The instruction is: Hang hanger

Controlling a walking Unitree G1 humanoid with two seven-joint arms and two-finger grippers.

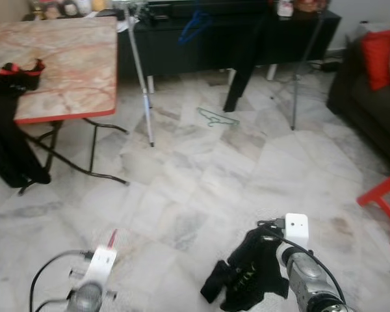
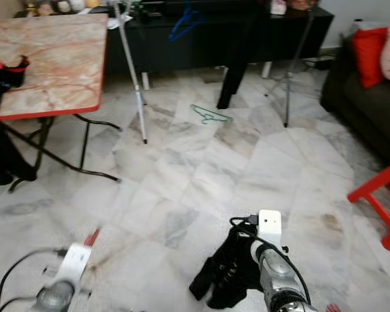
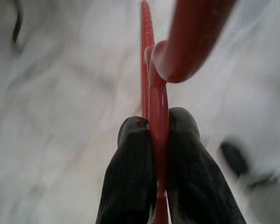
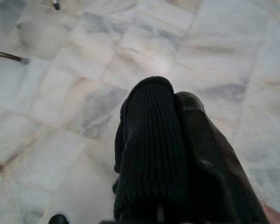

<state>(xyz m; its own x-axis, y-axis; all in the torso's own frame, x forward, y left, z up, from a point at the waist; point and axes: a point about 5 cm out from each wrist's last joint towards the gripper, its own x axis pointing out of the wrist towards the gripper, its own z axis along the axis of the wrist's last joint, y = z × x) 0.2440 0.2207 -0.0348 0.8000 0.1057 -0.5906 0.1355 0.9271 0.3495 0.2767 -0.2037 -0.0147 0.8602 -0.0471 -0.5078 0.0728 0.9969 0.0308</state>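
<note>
1. Left wrist view: left gripper [image 3: 157, 140] pressed together on a red hanger [image 3: 154, 93], thin red bar pinched between the two black fingers [image 3: 130, 168], curved hook end rising just past the fingertips, blurred pale floor behind.
2. Head views: only a short red tip of that hanger [image 1: 112, 237] poking up above the left wrist, low at the robot's left; pinch itself hidden there.
3. Right wrist view: right gripper [image 4: 175, 98] with fingers close together and a black ribbed cloth [image 4: 149, 154] wrapped over the left one only, marble floor [image 4: 84, 93] beyond.
4. Head views: the same cloth seen as a crumpled black garment [image 1: 247, 273] [image 1: 260, 260] bunched at the right gripper, low right, hanging just above the tiles.
5. Farther off, seen from the head alone: a green hanger [image 1: 216, 119] lying flat on the floor near the black TV bench [image 1: 182, 39], well apart from both grippers; a blue hanger [image 2: 184, 23] hung up at that bench.
6. To the robot's left, a folding table [image 1: 65, 71] with a marble-pattern top and red edge, dark clothing [image 1: 10, 78] draped over its near corner.
7. Two tripod legs [image 1: 140, 71] standing before the bench; a dark sofa [image 1: 370, 104] with a red cushion [image 1: 377, 55] at right.
</note>
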